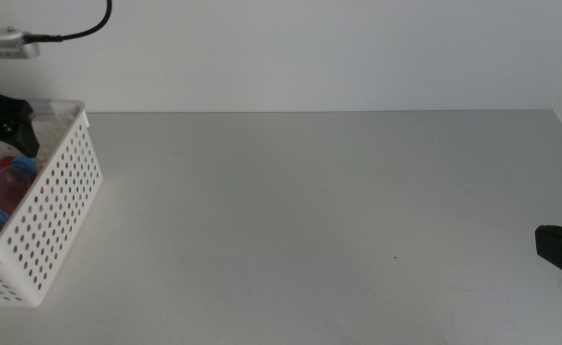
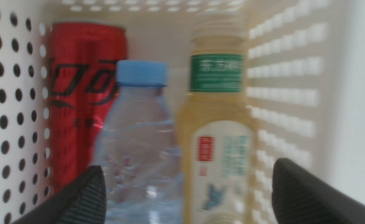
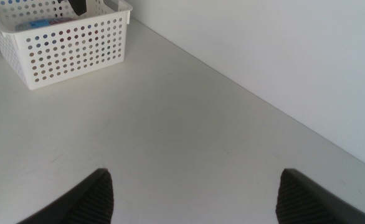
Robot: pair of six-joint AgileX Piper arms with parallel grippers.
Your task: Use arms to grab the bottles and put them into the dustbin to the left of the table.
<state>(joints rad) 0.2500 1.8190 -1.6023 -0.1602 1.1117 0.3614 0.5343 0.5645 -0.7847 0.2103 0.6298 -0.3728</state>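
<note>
Nearest you, at the pale-grey matte tabletop's (image 1: 310, 220) right edge, your right gripper (image 3: 195, 193) waits, jaws wide and empty. Farther left, your left gripper (image 2: 189, 196) hangs spread over the white perforated plastic dustbin (image 1: 65, 206), where the clear blue-capped water bottle (image 2: 139, 143), yellow green-labelled tea bottle (image 2: 217, 137) and slim red can (image 2: 83, 93) lie together.

You get bright, even, diffuse light in all three views — the desk (image 1: 310, 211) reads as flat pale grey with hardly any shadow or glare. In the left wrist view the picture is soft: the red can (image 2: 86, 87), the water bottle (image 2: 139, 143) and the tea bottle (image 2: 217, 137) are blurred, and the dustbin (image 2: 282, 74) wall washes out to near white where light shines through its holes. The left claw (image 2: 189, 193) tips are dark and out of focus — the right claw (image 3: 195, 196) tips too.
</note>
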